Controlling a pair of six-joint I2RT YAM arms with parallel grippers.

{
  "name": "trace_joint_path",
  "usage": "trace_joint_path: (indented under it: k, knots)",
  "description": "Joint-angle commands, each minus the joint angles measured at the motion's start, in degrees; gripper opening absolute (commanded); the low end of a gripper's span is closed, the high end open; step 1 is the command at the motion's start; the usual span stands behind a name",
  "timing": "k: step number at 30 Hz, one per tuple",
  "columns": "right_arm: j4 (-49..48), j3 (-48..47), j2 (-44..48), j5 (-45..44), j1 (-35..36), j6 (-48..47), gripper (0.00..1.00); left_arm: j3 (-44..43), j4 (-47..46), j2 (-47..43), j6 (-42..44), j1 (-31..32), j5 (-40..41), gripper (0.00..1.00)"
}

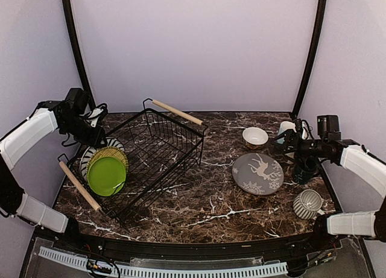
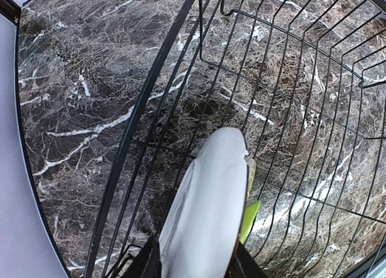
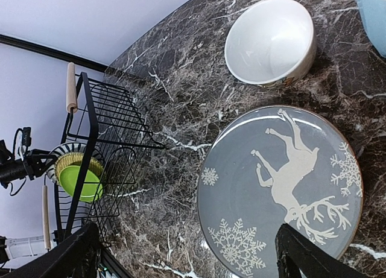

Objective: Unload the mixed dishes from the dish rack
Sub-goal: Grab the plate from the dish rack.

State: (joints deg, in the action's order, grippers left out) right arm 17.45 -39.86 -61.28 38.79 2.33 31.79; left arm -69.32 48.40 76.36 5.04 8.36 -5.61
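Observation:
The dish rack point(image 1: 172, 146) stands at the left, and three plates lean upright at its near-left end. The striped plate point(image 1: 89, 155) is outermost, then the olive-yellow plate point(image 1: 113, 152), then the lime green plate point(image 1: 106, 176). My left gripper point(image 1: 94, 135) reaches down over them. In the left wrist view its jaws are closing on both sides of the striped plate's white back point(image 2: 205, 217), with a sliver of lime green plate point(image 2: 249, 221) behind. My right gripper point(image 1: 279, 143) hangs open over the grey deer plate point(image 3: 283, 187), holding nothing.
On the marble at the right are a cream bowl point(image 1: 255, 136), the grey deer plate point(image 1: 258, 173), a light blue cup point(image 1: 287, 128), a dark teal mug point(image 1: 304, 170) and a striped mug point(image 1: 308, 204). The rack's wooden handles point(image 1: 177, 111) stick out at both ends.

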Motion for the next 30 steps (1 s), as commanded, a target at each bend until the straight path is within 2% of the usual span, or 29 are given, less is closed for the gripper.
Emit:
trace_joint_path:
  k: [1,18,30]
  knots:
    - [-2.05,0.25,0.05,0.39,0.23,-0.01,0.99,0.24,2.23,-2.71,1.36,-0.10,-0.64,0.32]
    - [-3.10,0.66,-0.29,0.94,0.29,0.07,0.99,-2.41,3.45,-4.64,1.39,-0.10,-1.39,0.17]
    - [-3.92,0.80,-0.61,1.29,0.32,0.30,0.99,-3.88,3.55,-6.57,2.52,-0.01,0.05,0.13]
